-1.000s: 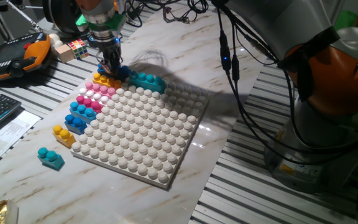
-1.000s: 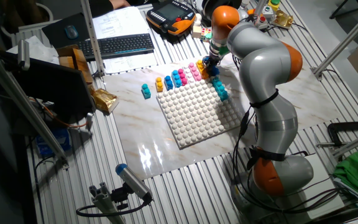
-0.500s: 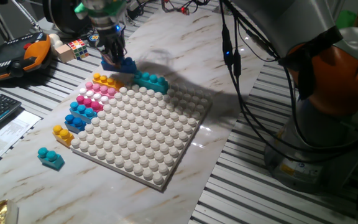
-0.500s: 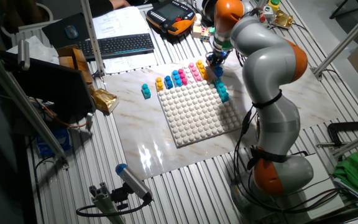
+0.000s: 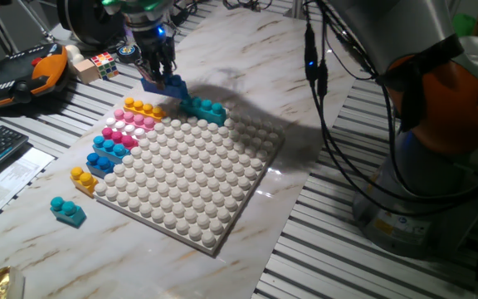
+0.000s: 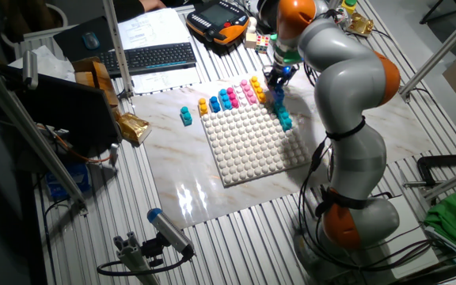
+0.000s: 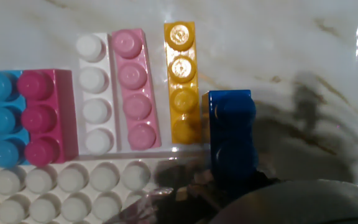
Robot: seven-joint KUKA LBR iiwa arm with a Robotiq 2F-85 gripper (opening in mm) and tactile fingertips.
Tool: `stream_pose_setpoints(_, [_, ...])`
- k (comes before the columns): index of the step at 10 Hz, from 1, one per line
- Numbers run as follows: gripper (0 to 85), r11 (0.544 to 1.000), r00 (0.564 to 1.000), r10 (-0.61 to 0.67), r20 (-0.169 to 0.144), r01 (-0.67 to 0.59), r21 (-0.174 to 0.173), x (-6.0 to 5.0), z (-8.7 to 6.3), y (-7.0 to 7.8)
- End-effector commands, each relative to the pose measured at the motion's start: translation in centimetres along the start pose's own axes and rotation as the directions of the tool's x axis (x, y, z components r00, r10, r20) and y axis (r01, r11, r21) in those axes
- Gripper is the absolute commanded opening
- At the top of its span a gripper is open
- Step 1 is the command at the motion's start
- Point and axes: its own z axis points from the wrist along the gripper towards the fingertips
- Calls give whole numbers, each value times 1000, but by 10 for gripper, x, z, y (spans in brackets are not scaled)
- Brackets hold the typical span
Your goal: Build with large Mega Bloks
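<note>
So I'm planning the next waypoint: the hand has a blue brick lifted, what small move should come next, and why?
Probably carry the dark blue plastic brick sideways further over the white studded baseplate. The hand holds it in the air above the baseplate's edge, beside the yellow-orange brick, so it is not yet fully over the studs to press onto.

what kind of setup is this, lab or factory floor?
Most likely a robotics lab bench: a teach pendant and keyboard lie beside the marble table, with loose cables and toy bricks as test objects.
</note>
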Motion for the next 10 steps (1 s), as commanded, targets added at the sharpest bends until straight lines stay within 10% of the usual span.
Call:
stream_pose_setpoints(1, [10, 1000, 1000, 11, -2, -11, -1, 7, 0, 3])
stream_pose_setpoints(10, [10, 994, 994, 107, -1, -107, 13, 21, 2, 9])
